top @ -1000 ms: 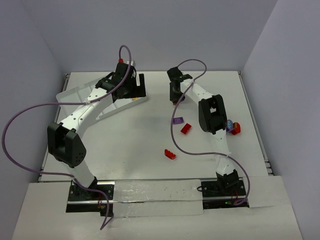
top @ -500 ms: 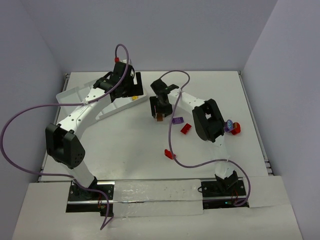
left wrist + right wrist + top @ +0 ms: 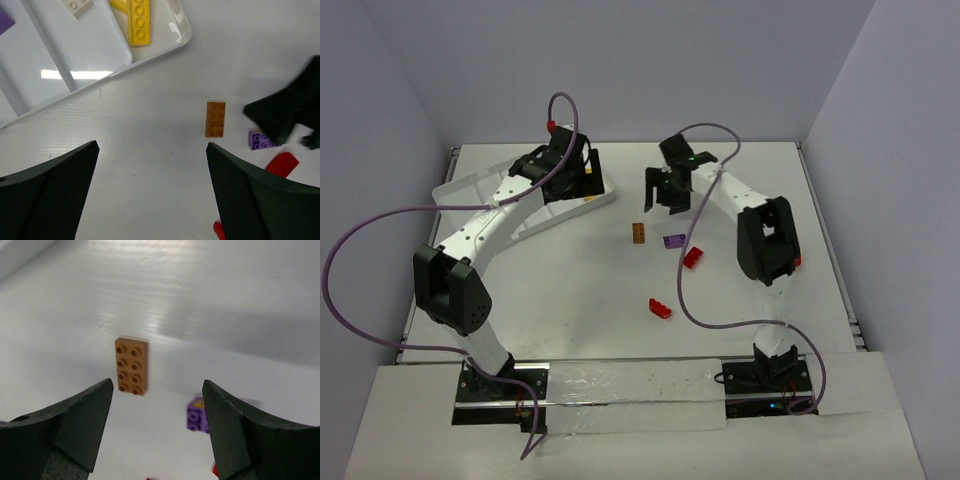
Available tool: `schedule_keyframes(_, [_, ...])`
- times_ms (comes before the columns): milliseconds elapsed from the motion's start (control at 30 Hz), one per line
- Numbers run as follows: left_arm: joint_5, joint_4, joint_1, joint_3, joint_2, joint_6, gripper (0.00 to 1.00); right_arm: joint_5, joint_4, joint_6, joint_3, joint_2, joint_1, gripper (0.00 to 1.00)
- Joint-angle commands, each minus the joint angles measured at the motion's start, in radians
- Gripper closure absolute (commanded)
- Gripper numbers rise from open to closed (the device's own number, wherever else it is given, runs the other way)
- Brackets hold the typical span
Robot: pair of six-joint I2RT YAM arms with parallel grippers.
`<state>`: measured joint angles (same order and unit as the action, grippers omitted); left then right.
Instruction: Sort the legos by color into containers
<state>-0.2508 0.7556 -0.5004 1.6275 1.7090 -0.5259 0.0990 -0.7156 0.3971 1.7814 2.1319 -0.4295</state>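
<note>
Overhead view: the white tray (image 3: 470,187) lies at the far left of the table (image 3: 570,290). The left gripper (image 3: 592,176) is held at the tray's right end. The right gripper (image 3: 665,195) is held over the far middle of the table, apart from every brick.

Loose bricks on the table: an orange brick (image 3: 638,233) is seen flat, studs up, just nearer than the right gripper. A purple brick (image 3: 674,241) lies just to its right. A red brick (image 3: 692,257) is close beside the purple one. A second red brick (image 3: 660,308) lies alone, nearer the arm bases.

Left wrist view: the left gripper (image 3: 152,150) is spread wide with nothing between the fingers (image 3: 55,190), above bare table just off the tray (image 3: 90,45) rim. Yellow bricks (image 3: 139,20) are noted in the end compartment by the rounded corner. A beige brick (image 3: 76,5) is in the next compartment. A purple piece (image 3: 4,22) is cut by the frame edge in the one beyond. The orange brick (image 3: 215,119) lies outside the tray, well clear of its rim. The purple brick (image 3: 260,140) is partly covered by the blurred right gripper (image 3: 290,112).

Right wrist view: the right gripper (image 3: 157,390) is also spread wide and holds nothing. The orange brick (image 3: 132,365) is seen below, nearer the left finger, untouched. The purple brick (image 3: 198,415) is blurred beside the right finger (image 3: 240,430).
</note>
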Motion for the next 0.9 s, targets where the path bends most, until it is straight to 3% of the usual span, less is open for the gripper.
schedule_keyframes(0, [-0.021, 0.010, -0.018, 0.017, 0.039, -0.036, 0.03, 0.137, 0.077, -0.023, -0.099, -0.186, 0.149, 0.21])
schedule_keyframes(267, [0.041, -0.019, -0.110, 0.103, 0.186, -0.085, 0.02, 0.225, 0.062, 0.005, -0.208, -0.313, 0.295, 0.20])
schedule_keyframes(400, [0.123, -0.051, -0.164, 0.138, 0.265, -0.111, 0.01, 0.197, 0.062, 0.027, -0.291, -0.387, 0.314, 0.20])
schedule_keyframes(667, [0.086, -0.095, -0.216, 0.158, 0.392, -0.162, 0.01, 0.056, 0.111, 0.055, -0.405, -0.536, 0.333, 0.20])
schedule_keyframes(867, [0.034, -0.047, -0.219, 0.269, 0.512, -0.196, 0.10, 0.040, 0.127, 0.056, -0.424, -0.579, 0.343, 0.20])
